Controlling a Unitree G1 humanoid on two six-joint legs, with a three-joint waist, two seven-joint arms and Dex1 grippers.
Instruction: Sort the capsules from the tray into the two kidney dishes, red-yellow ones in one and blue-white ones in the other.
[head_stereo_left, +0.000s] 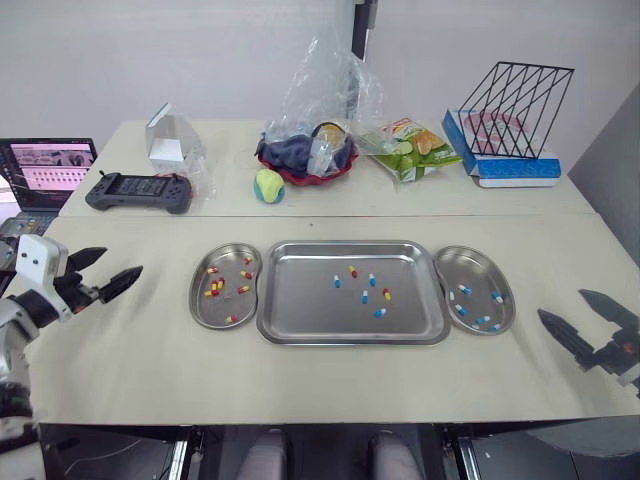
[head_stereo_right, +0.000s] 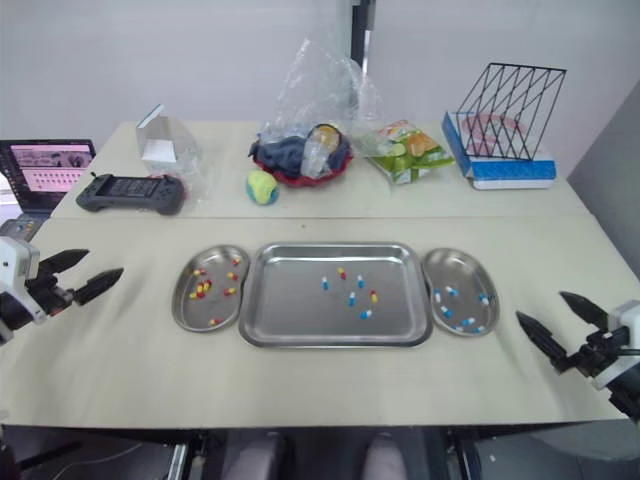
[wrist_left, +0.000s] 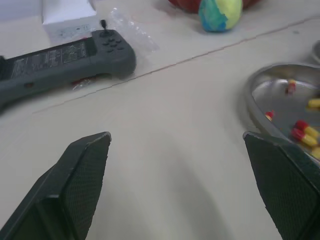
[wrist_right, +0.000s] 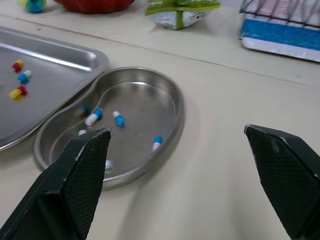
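A steel tray (head_stereo_left: 300, 300) lies mid-table with several loose capsules (head_stereo_left: 363, 287), red-yellow and blue-white mixed. The left kidney dish (head_stereo_left: 203, 305) holds several red-yellow capsules (head_stereo_left: 214, 288). The right kidney dish (head_stereo_left: 500, 322) holds several blue-white capsules (head_stereo_left: 466, 292). My left gripper (head_stereo_left: 100, 272) hovers open over the table well left of the left dish, holding nothing. My right gripper (head_stereo_left: 585, 318) stands open to the right of the right dish, also holding nothing. The right wrist view shows the blue-white dish (wrist_right: 170, 90) just ahead of that gripper's fingertips (wrist_right: 87, 155).
At the back lie a black game controller (head_stereo_left: 138, 190), a small white box (head_stereo_left: 167, 148), a ball (head_stereo_left: 268, 186), a red bowl under a plastic bag (head_stereo_left: 310, 150), a snack packet (head_stereo_left: 415, 145) and a wire rack on a box (head_stereo_left: 510, 125). A laptop (head_stereo_left: 45, 170) stands at far left.
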